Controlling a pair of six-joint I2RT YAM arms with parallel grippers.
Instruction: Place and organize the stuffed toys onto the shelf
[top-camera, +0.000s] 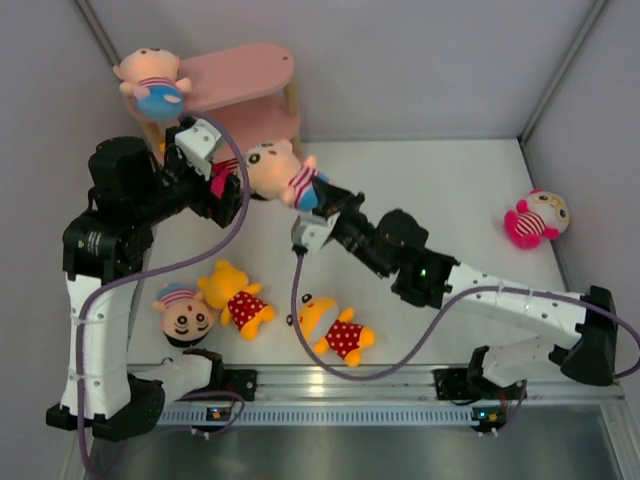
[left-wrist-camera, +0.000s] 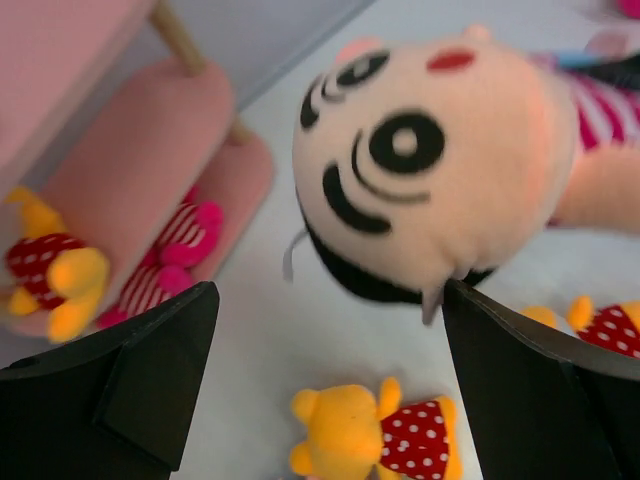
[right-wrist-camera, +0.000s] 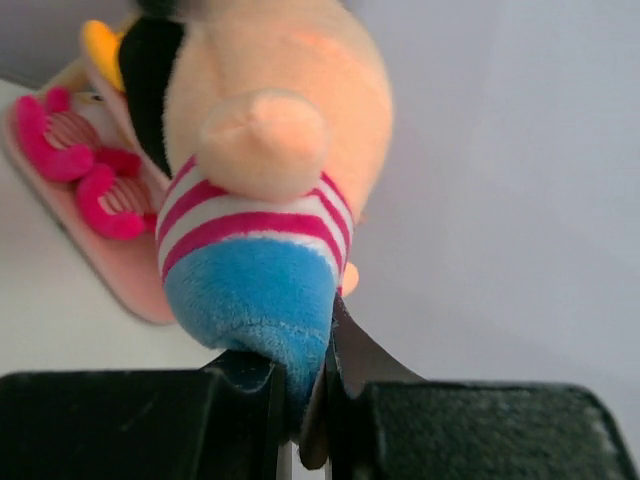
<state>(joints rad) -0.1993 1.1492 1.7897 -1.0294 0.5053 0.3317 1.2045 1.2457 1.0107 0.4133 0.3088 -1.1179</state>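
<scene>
White tabletop (top-camera: 450, 200), grey walls (top-camera: 420, 60), pink shelf (top-camera: 240, 75)

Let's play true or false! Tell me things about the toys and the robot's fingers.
1. The right fingers pinch a boy doll's blue shorts. True.
2. The left fingers are squeezed shut. False: they stand wide open.
3. Two yellow bears lie on the table. True.
4. The shelf's top board is bare. False: another boy doll lies there.
</scene>
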